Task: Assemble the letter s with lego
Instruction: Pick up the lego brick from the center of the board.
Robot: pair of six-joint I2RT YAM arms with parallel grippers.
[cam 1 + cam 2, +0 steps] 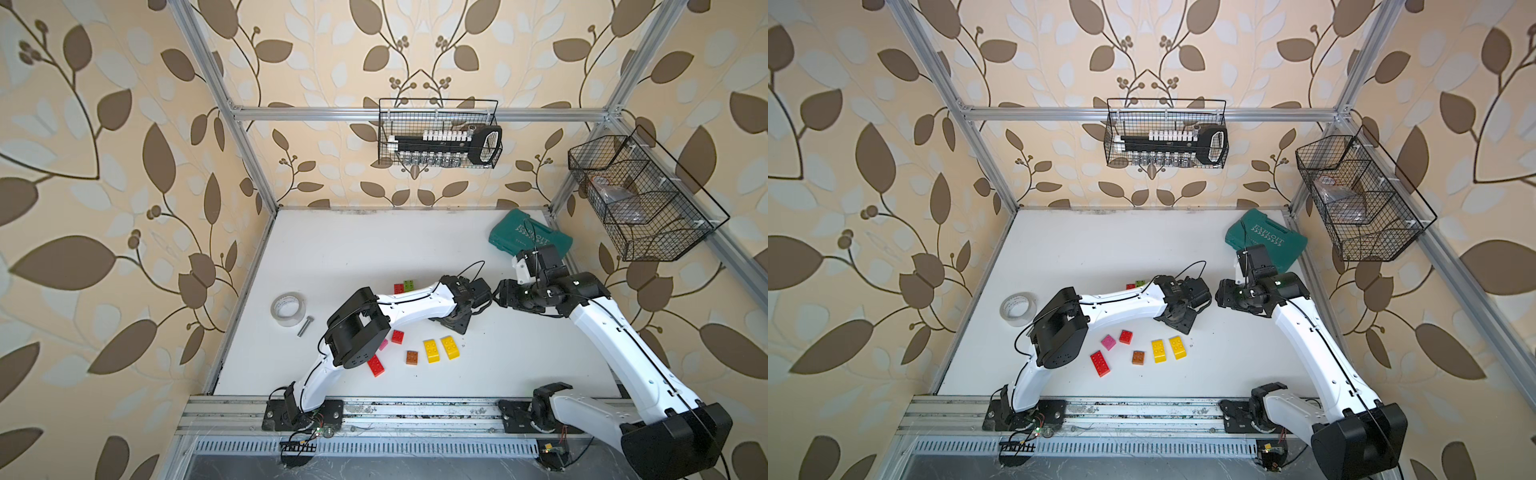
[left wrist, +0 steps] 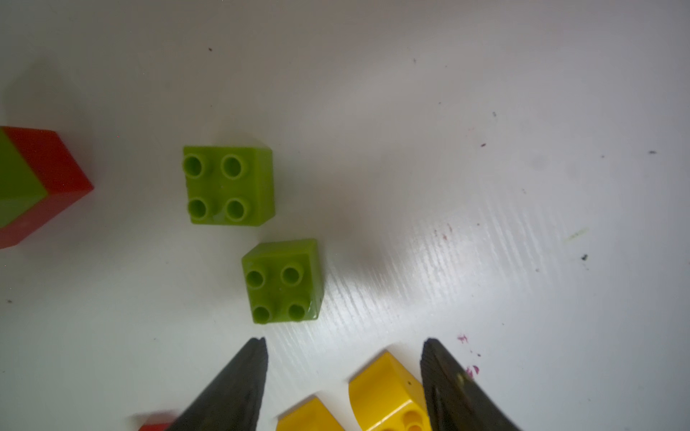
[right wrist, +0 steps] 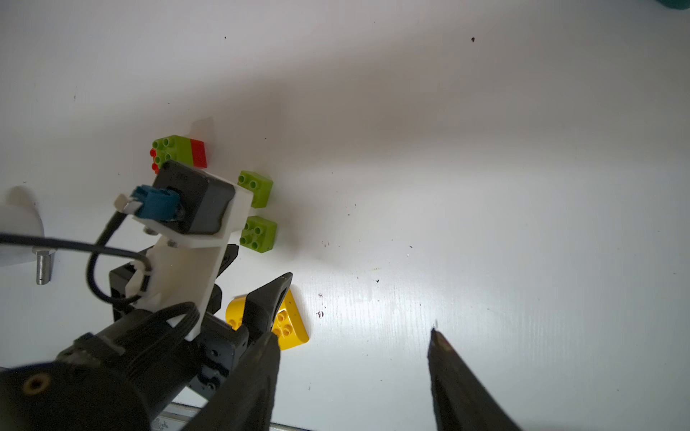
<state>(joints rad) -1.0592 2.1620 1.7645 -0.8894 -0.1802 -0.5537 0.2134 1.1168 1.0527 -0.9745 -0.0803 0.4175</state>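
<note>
Visibly, two yellow bricks (image 1: 1158,351) (image 1: 1177,348), two loose green bricks (image 2: 228,186) (image 2: 282,280), one pink (image 1: 1108,342), one brown (image 1: 1138,357).

Lime green bricks (image 3: 257,186) (image 3: 259,233) (image 3: 172,149): three
Red bricks (image 1: 1100,363) (image 1: 1125,336) (image 1: 1131,286): three
Yellow bricks (image 1: 1158,350) (image 1: 1177,347): two
Pink brick (image 1: 1108,342): one
Brown brick (image 1: 1138,357): one
Tape roll (image 1: 1021,322): one
Bolt (image 1: 304,326): one
Teal case (image 1: 1266,239): one
Wire baskets (image 1: 1113,124) (image 1: 1391,245): two

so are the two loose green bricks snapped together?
No: one green brick and the other green brick stand apart, bare table between them.
</note>
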